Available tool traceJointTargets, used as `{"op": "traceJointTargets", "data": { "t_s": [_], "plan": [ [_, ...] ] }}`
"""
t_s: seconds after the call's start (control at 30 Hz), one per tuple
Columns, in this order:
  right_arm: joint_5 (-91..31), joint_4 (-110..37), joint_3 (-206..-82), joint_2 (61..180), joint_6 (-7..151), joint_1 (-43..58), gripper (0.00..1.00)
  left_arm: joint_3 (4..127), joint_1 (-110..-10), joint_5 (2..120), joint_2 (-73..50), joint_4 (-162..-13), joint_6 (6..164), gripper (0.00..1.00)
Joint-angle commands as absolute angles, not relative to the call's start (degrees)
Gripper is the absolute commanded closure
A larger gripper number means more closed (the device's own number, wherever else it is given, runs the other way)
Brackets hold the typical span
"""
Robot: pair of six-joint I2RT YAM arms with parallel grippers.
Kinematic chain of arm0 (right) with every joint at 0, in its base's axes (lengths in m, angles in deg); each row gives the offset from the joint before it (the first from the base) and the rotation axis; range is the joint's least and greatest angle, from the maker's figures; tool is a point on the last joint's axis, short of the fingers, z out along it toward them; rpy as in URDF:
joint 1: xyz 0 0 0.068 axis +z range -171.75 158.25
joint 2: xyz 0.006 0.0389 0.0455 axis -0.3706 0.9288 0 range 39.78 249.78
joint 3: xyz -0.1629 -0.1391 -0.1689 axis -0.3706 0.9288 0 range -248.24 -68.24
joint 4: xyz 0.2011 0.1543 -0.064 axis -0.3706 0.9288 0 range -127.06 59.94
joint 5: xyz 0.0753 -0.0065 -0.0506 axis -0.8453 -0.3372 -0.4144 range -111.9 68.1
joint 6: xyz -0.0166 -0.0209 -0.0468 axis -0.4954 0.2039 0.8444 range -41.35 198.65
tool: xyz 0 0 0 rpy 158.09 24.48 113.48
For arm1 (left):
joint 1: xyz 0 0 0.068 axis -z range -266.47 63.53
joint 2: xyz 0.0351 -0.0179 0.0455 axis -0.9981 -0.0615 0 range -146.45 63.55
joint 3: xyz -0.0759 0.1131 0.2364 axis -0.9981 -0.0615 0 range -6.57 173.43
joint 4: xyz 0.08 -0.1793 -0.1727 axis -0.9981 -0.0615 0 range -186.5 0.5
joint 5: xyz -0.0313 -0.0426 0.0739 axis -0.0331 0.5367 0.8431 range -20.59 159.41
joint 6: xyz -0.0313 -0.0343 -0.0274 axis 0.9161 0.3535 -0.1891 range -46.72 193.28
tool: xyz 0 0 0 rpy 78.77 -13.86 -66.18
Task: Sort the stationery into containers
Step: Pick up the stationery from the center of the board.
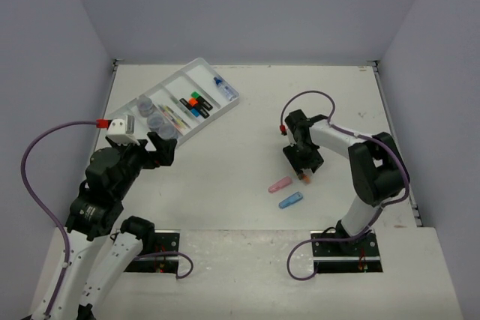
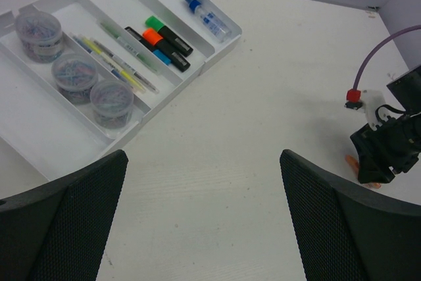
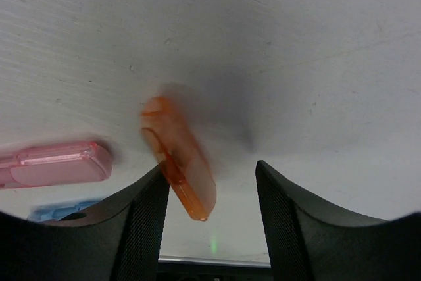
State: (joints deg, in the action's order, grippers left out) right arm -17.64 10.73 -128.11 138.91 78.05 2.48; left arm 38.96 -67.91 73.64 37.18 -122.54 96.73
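Tray [image 2: 172, 93], upper left: three jars [image 2: 74, 77] in a row, pens [image 2: 122, 67], highlighters [image 2: 164, 44], bottle [image 2: 207, 21].
Desk [image 1: 247, 148], lower right: pink piece [image 1: 280, 184], blue piece [image 1: 290, 200].
Left hand [image 2: 204, 156]: wide, empty.
Right hand [image 3: 209, 176]: half open, orange piece [image 3: 181, 162] in gap.

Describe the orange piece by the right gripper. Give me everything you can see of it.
The orange piece is a small oblong of translucent orange plastic with rounded ends. A darker line seems to split it into cap and body, though the right wrist view blurs it. It appears to lie slanted on the white table, inside the open right gripper and close against one finger; whether they touch is unclear. The pink piece lies apart beside it.
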Motion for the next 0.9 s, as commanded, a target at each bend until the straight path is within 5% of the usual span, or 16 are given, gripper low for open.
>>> {"op": "traceJointTargets", "data": {
  "t_s": [0.0, 0.13, 0.33, 0.6, 0.87],
  "plan": [
    [-20.1, 12.8, -131.1, 143.3, 78.1, 1.8, 0.49, 38.6, -67.4, 72.8, 37.4, -119.7, 96.3, 0.0],
    [-21.4, 13.0, -132.9, 144.6, 78.3, 1.1, 0.6, 38.6, -67.4, 72.9, 37.6, -119.7, 96.3, 0.0],
    [-18.8, 12.8, -135.8, 143.2, 76.7, 0.9, 0.99, 39.1, -67.4, 72.8, 35.9, -119.9, 96.4, 0.0],
    [-25.4, 6.1, -135.5, 123.3, 70.4, 4.0, 1.0, 38.2, -67.4, 61.2, 31.6, -115.0, 102.6, 0.0],
    [-27.4, -21.6, -129.2, 111.9, 61.5, 26.2, 1.0, 26.1, -64.7, 43.3, 22.0, -81.5, 120.1, 0.0]
  ]
}}
